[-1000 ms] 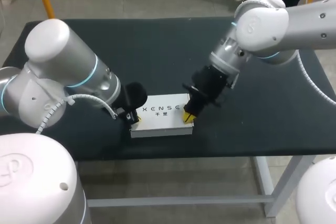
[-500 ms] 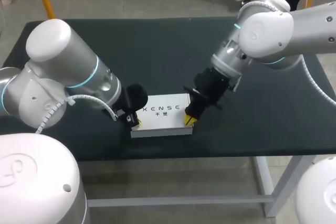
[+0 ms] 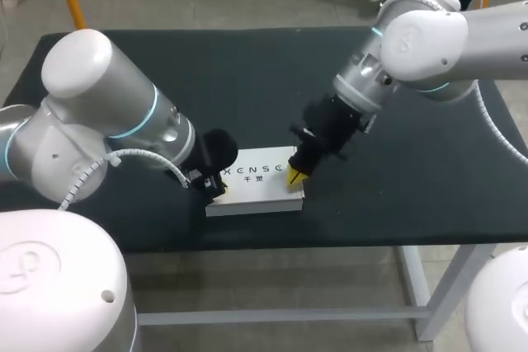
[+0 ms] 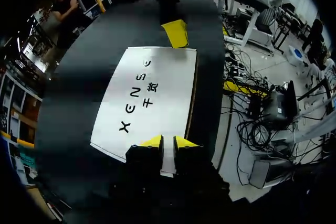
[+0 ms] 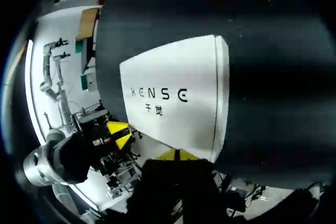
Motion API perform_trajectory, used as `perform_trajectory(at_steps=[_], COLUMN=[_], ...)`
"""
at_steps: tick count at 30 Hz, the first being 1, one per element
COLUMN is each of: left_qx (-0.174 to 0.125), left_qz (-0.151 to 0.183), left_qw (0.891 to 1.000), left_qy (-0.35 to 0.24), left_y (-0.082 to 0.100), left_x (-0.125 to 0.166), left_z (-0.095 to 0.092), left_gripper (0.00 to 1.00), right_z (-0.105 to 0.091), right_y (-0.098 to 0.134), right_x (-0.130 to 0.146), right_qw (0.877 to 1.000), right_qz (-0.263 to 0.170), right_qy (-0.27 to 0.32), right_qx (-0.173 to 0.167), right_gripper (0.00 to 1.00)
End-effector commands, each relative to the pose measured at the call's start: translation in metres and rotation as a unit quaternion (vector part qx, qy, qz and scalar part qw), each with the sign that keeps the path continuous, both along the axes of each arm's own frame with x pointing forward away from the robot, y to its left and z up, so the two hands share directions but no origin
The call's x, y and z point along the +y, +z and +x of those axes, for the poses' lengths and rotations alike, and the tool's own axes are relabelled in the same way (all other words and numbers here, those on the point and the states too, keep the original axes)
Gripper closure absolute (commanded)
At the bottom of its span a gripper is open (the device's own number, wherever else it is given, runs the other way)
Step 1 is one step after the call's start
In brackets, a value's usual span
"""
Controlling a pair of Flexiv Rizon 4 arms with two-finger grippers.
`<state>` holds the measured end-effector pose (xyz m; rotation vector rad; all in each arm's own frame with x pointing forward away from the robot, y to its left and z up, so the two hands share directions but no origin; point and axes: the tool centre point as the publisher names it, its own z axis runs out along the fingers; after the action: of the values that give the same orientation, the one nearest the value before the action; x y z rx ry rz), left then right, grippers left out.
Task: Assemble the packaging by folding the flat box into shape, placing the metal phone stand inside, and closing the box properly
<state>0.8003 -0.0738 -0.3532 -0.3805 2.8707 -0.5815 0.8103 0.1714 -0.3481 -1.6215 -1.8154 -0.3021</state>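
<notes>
Box (image 3: 254, 185) lies flat and closed on the dark table (image 3: 247, 72), with a gripper at each short end. No metal stand shows anywhere, so I judge it is already inside and the step in hand is pressing the closure home.

At the box's left end, the left gripper (image 4: 168, 142) has its yellow tips on the top face just inside the edge. They are barely parted, with a thin slit of white card showing between them, and they hold nothing. At the box's right end, the right gripper (image 5: 178, 154) has its tips drawn together into one yellow wedge, also empty. I cannot tell whether it touches the card or hovers just above.

To do this well, push straight down at both ends with equal, light force. Stay near the edges, where the side walls back the lid, because the middle of the panel would probably bow. Then lift off vertically so the box does not skate.

It is a shallow rectangular slab of smooth, matte white card with sharp corners. Black lettering (image 3: 256, 172) runs across the top and a fold line (image 4: 192, 90) along one long side. It looks light and likely to slide. The table surface is dull black.
</notes>
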Motion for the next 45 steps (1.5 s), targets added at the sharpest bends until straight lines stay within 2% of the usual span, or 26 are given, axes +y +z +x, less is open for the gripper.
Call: perform_trajectory(at_steps=[1, 3, 4, 5, 9, 16, 18, 19, 20, 21, 35, 36, 37, 38, 39, 40, 41, 43, 45], left_qx=[-0.005, 0.007, 0.008, 0.010, 0.030, 0.054, 0.068, 0.065, 0.049, 0.049, 0.049, 0.049, 0.052, 0.061, 0.065, 0.065, 0.070, 0.070, 0.074], left_qz=[0.019, 0.021, 0.021, 0.025, 0.028, 0.035, 0.031, 0.040, 0.058, 0.058, 0.058, 0.058, 0.058, 0.059, 0.058, 0.063, 0.065, 0.068, 0.069], left_qw=[1.000, 0.999, 0.999, 0.998, 0.994, 0.986, 0.983, 0.982, 0.980, 0.980, 0.980, 0.980, 0.979, 0.973, 0.967, 0.965, 0.959, 0.953, 0.942], left_qy=[0.023, 0.041, 0.045, 0.057, 0.099, 0.155, 0.169, 0.174, 0.186, 0.186, 0.186, 0.186, 0.189, 0.215, 0.240, 0.245, 0.266, 0.285, 0.320], left_y=[0.023, 0.028, 0.031, 0.033, 0.042, 0.049, 0.050, 0.050, 0.050, 0.050, 0.050, 0.050, 0.048, 0.045, 0.044, 0.043, 0.041, 0.040, 0.039], left_x=[-0.007, -0.011, -0.013, -0.014, -0.020, -0.028, -0.029, -0.031, -0.033, -0.033, -0.033, -0.033, -0.037, -0.041, -0.044, -0.047, -0.051, -0.056, -0.061], left_z=[-0.016, -0.020, -0.023, -0.026, -0.037, -0.056, -0.062, -0.065, -0.070, -0.070, -0.070, -0.070, -0.071, -0.073, -0.073, -0.075, -0.078, -0.083, -0.087], left_gripper=[0.00, 0.00, 0.00, 0.00, 0.00, 0.00, 0.00, 0.00, 0.00, 0.00, 0.00, 0.00, 0.00, 0.00, 0.00, 0.00, 0.00, 0.00, 0.00], right_z=[-0.008, -0.003, -0.001, 0.001, 0.012, 0.029, 0.032, 0.031, 0.032, 0.037, 0.037, 0.037, 0.039, 0.040, 0.041, 0.042, 0.046, 0.052, 0.057], right_y=[0.032, 0.042, 0.046, 0.050, 0.062, 0.075, 0.079, 0.081, 0.082, 0.086, 0.086, 0.084, 0.082, 0.081, 0.081, 0.082, 0.082, 0.083, 0.083], right_x=[-0.016, -0.022, -0.025, -0.027, -0.038, -0.055, -0.062, -0.067, -0.071, -0.078, -0.078, -0.083, -0.087, -0.092, -0.097, -0.101, -0.108, -0.120, -0.129], right_qw=[0.998, 0.996, 0.995, 0.993, 0.986, 0.972, 0.962, 0.951, 0.947, 0.947, 0.947, 0.941, 0.936, 0.927, 0.919, 0.915, 0.902, 0.889, 0.874], right_qz=[0.008, 0.019, 0.021, 0.020, 0.023, 0.031, 0.031, 0.028, 0.017, 0.023, 0.023, 0.046, 0.033, 0.020, 0.027, 0.033, 0.031, 0.048, 0.052], right_qy=[-0.015, -0.012, -0.010, -0.010, -0.009, -0.008, -0.012, -0.008, -0.017, -0.016, -0.016, -0.006, -0.021, -0.033, -0.027, -0.023, -0.026, -0.023, -0.022], right_qx=[-0.059, -0.085, -0.100, -0.114, -0.165, -0.231, -0.270, -0.307, -0.320, -0.320, -0.320, -0.335, -0.350, -0.373, -0.393, -0.402, -0.429, -0.454, -0.483], right_gripper=[0.66, 0.52, 0.33, 0.00, 0.00, 0.00, 0.00, 0.00, 0.00, 0.00, 0.00, 0.00, 0.00, 0.00, 0.00, 0.00, 0.00, 0.00, 0.00])
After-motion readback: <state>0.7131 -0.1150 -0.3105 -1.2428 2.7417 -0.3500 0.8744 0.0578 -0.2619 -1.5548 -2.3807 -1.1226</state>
